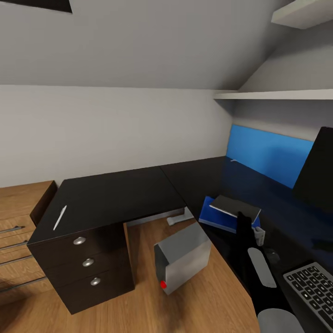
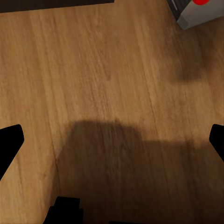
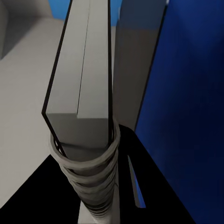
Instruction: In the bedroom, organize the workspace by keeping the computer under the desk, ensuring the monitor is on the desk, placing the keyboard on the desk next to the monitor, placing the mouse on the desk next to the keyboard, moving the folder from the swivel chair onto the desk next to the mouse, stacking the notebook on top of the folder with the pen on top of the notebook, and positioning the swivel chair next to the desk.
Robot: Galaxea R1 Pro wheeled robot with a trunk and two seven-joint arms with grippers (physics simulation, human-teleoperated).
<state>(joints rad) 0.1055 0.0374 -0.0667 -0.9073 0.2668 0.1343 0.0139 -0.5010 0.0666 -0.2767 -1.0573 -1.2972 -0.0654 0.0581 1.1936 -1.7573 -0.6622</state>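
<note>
The right hand (image 1: 255,233) grips a grey spiral-bound notebook (image 1: 235,206) just above the blue folder (image 1: 221,217) on the black worktop (image 1: 115,194). The left hand (image 2: 112,140) hangs open over the wooden floor (image 2: 93,70). The pen (image 1: 60,217) lies on the worktop's far wing; the computer (image 1: 182,256) sits tilted below.

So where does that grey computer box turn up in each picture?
Head view: computer low centre, on the wooden floor, red button facing the camera.
Left wrist view: its corner with the button, at the picture's upper right.
Right wrist view: notebook and blue folder instead.
Shared landmark: the floor.
</note>
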